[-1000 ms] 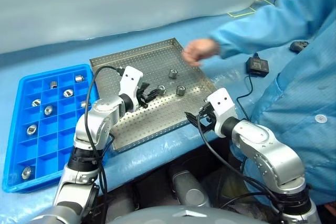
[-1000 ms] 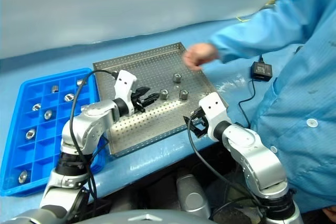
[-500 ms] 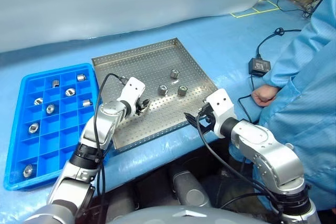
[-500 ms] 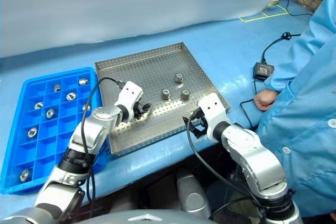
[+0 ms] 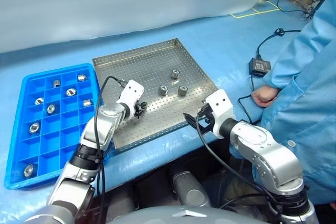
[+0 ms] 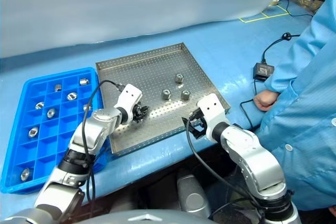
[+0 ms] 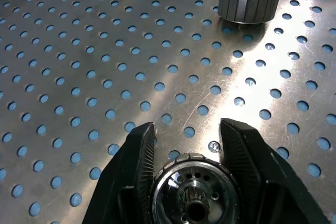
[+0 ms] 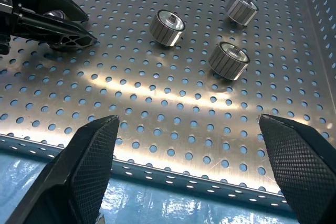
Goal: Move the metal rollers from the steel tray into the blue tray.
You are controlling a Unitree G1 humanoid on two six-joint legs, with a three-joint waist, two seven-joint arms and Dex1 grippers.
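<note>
A metal roller (image 7: 193,195) is clamped between the closed jaws of the left gripper (image 5: 139,108), low over the perforated floor of the steel tray (image 5: 131,64), toward its left part. Three more metal rollers (image 5: 175,73) are seen loose on the tray floor, grouped near its middle and apart from one another. The right gripper (image 8: 191,166) is held above the tray's near right rim with its jaws spread wide and nothing between them. The blue tray (image 5: 21,145) is set on the table (image 5: 220,40) just left of the steel tray, with several rollers lying in separate compartments. A person's hand (image 5: 261,96) is rested on the table at the right.
</note>
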